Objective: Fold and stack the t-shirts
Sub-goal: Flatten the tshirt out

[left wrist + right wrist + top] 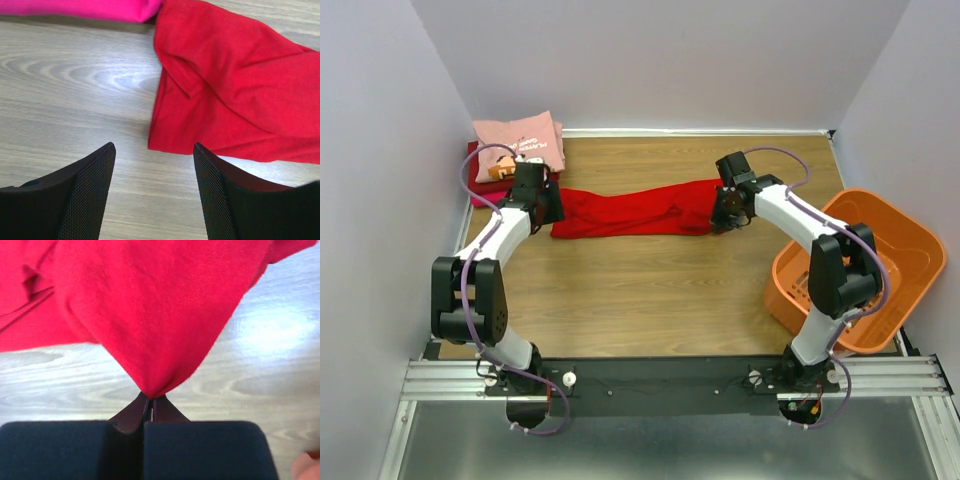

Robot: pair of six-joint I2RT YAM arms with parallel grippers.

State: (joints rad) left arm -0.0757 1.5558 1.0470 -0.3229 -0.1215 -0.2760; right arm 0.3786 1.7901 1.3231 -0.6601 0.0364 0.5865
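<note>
While the red t-shirt lies stretched in a long crumpled band across the middle of the table, the step in hand looks to be taking both ends so the cloth can be spread flat for folding. An orange basket sits at the right edge, apart from the cloth. In the far left corner is a small stack of folded shirts, a pink printed one on top, and the red shirt's left end lies just beside it. The right tool is pinched fully together on a peak of red cloth at the shirt's right end, with the fabric drawn to a point there. The left tool stands wide apart with nothing in it, poised over the table just short of the shirt's left corner. To do this well, I judge the left tool should reach forward onto that corner and catch a single edge — not a bunched fold — before either arm lifts, or the shirt may spread twisted.
</note>
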